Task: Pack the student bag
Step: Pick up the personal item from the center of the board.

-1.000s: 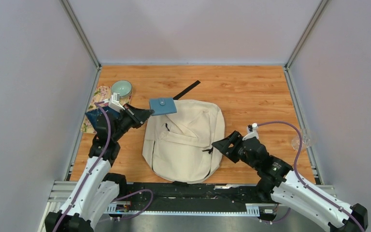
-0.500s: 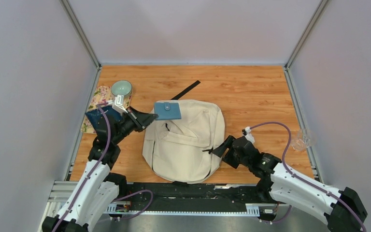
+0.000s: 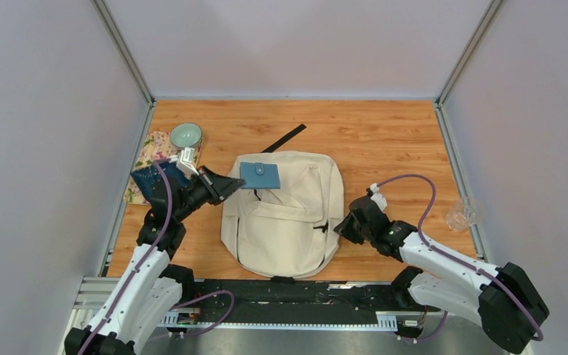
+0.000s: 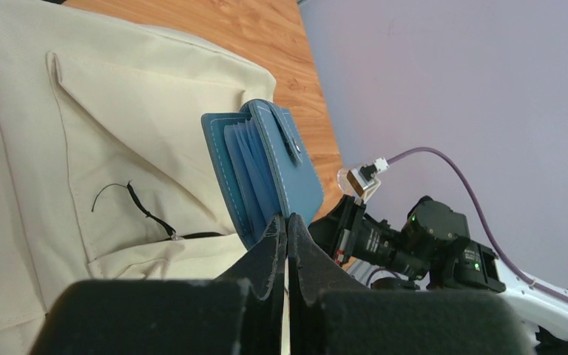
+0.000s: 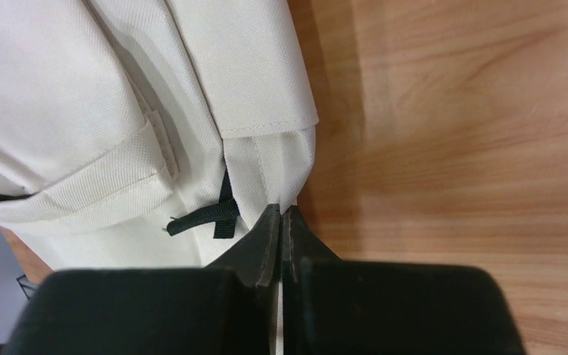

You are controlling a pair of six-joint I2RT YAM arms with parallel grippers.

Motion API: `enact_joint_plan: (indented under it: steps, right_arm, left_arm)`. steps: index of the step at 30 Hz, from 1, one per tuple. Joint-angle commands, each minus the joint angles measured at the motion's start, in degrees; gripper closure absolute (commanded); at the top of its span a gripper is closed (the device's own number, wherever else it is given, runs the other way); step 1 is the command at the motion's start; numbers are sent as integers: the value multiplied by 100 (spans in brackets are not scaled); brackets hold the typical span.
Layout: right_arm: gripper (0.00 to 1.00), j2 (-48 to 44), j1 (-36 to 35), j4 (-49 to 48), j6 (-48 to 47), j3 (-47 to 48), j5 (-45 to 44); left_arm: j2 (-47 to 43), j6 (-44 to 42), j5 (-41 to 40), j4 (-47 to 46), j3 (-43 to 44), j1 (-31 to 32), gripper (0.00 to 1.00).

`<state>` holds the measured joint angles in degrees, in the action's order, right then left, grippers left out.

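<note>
Student bag (image 3: pixel 285 222) lay flat, mid-table (image 3: pixel 392 140), front pocket facing up. Left gripper (image 3: pixel 235 183) was clamped on the edge of a blue wallet (image 3: pixel 259 175), holding it over the bag's upper left corner (card leaves fanned slightly in the wrist view). Right gripper (image 3: pixel 338 225) was closed, its tips pressed to the bag's right side seam just beside a black zipper tab (image 5: pixel 207 218). Couldn't tell whether any fabric was pinched between them.
</note>
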<state>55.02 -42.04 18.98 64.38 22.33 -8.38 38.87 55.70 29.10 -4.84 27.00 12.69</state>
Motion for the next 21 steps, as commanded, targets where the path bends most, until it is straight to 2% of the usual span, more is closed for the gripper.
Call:
enact_joint_plan:
  steps: [1, 5, 6, 7, 9, 10, 12, 14, 18, 21]
  right_arm:
    - [100, 288, 521, -369, -838, 553, -103]
    - [100, 456, 873, -299, -1243, 896, 29]
    - [97, 465, 925, -220, -1296, 1018, 64]
    - [83, 439, 935, -141, -1349, 1071, 73]
    - [65, 325, 926, 130, -1349, 1159, 152]
    - [49, 116, 917, 228, -1279, 1160, 153]
    - [40, -218, 917, 360, -1104, 959, 153]
    - [36, -895, 908, 343, -719, 730, 222]
    - [33, -2317, 777, -514, 73, -16, 722]
    - [33, -2680, 523, -1096, 583, -369, 750]
  left_arm:
    - [24, 125, 157, -166, -20, 49, 100]
    - [24, 213, 166, -350, -98, 67, 100]
    - [15, 265, 183, -394, -125, 76, 100]
    - [6, 300, 192, -447, -143, 85, 100]
    - [-11, 484, 166, -754, -300, 137, 100]
    - [-29, 546, 149, -868, -371, 155, 100]
    - [-29, 722, 44, -1176, -555, 286, 100]
    - [-20, 819, -71, -1544, -757, 488, 100]
    - [146, 1223, -588, -2415, -1127, 910, 100]
    - [409, 1259, -957, -2969, -1189, 1367, 100]
